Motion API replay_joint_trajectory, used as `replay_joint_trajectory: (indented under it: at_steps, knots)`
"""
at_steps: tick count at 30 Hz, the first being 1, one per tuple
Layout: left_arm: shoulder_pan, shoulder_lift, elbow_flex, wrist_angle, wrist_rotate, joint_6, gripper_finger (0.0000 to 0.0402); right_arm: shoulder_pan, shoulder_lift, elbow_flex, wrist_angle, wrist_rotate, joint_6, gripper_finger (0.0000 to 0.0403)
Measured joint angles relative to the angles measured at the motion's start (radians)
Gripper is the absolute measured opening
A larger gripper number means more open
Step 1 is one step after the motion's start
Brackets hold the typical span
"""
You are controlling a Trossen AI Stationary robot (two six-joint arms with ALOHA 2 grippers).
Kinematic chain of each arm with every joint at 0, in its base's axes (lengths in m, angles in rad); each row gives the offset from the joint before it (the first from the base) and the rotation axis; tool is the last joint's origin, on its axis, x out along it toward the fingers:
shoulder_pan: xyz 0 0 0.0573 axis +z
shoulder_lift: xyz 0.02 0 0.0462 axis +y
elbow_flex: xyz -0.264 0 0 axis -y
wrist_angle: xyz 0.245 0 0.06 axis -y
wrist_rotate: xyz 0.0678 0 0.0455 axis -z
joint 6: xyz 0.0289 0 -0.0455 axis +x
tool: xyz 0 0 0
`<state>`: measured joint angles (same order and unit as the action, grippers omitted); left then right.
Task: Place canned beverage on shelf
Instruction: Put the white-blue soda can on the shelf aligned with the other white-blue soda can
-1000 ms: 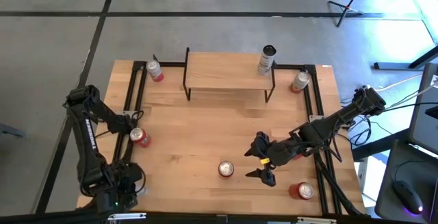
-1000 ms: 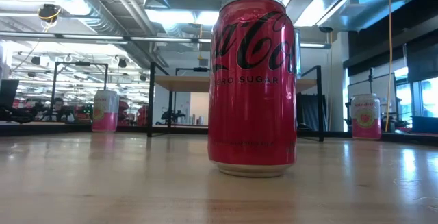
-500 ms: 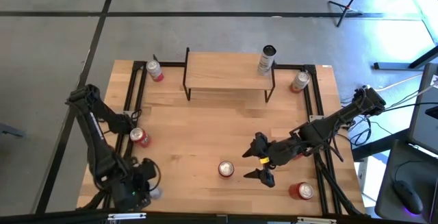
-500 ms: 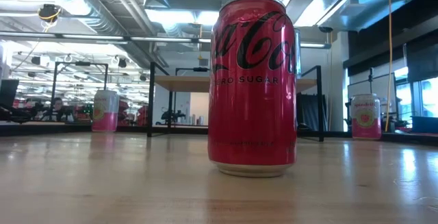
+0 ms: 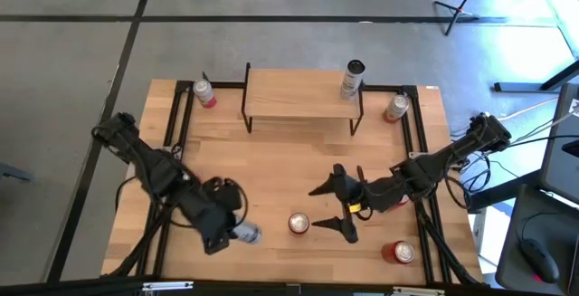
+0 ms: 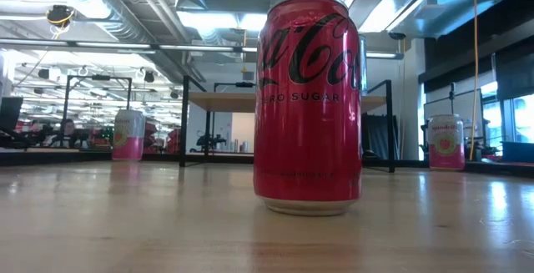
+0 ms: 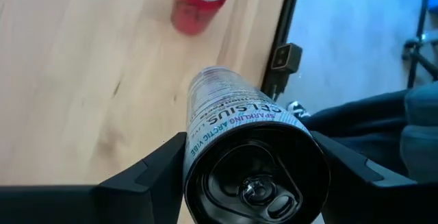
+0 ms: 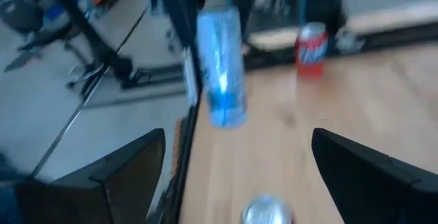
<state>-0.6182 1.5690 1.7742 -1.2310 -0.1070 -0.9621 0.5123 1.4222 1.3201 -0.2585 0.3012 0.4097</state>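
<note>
Occupying most of the high view is the wooden tabletop (image 5: 271, 169), with the shelf (image 5: 301, 95) standing at its far edge on thin black legs. A tall silver-and-black can (image 5: 352, 80) is standing upright on the shelf's right end.

The left arm is reaching across the near-left part of the tabletop. The left gripper (image 5: 237, 233) is clamping a slim silver Celsius can (image 7: 239, 155), with its fingers closed on the can's two sides; the can is tilted but roughly upright and is well apart from the shelf.

The right arm is extending inward from the right edge. The right gripper (image 5: 331, 207) is sitting with its fingers spread wide and holding nothing, well above the level of the red Coca-Cola can (image 5: 298, 223), which is standing upright near the front edge.

Other cans are standing around the tabletop: a pink-and-white can (image 5: 205, 93) left of the shelf, another pink-and-white can (image 5: 395, 108) right of it, and a red can (image 5: 400, 253) at the near-right corner.
</note>
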Motion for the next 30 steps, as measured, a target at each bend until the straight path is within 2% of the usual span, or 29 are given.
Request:
replay_joint_trajectory:
  at_steps: [8, 14, 21, 25, 30]
  knots:
    - [0.155, 0.03, 0.079, -0.014, 0.072, 0.264, 0.0231, -0.123, 0.055, 0.0, 0.081, -0.038, 0.007, 0.0353]
    - [0.24, 0.03, 0.08, -0.017, 0.116, 0.406, 0.0231, -0.189, 0.163, 0.0, 0.225, -0.157, 0.012, 0.0353]
    - [0.28, 0.03, 0.08, -0.017, 0.151, 0.468, 0.0231, -0.221, 0.27, -0.001, 0.335, -0.239, 0.016, 0.0353]
    - [0.292, 0.03, 0.06, -0.012, 0.128, 0.479, 0.0231, -0.22, 0.32, 0.0, 0.433, -0.259, 0.006, 0.0353]
    - [0.316, 0.03, 0.007, 0.002, 0.134, 0.478, 0.0231, -0.221, 0.348, -0.001, 0.439, -0.255, -0.002, 0.0353]
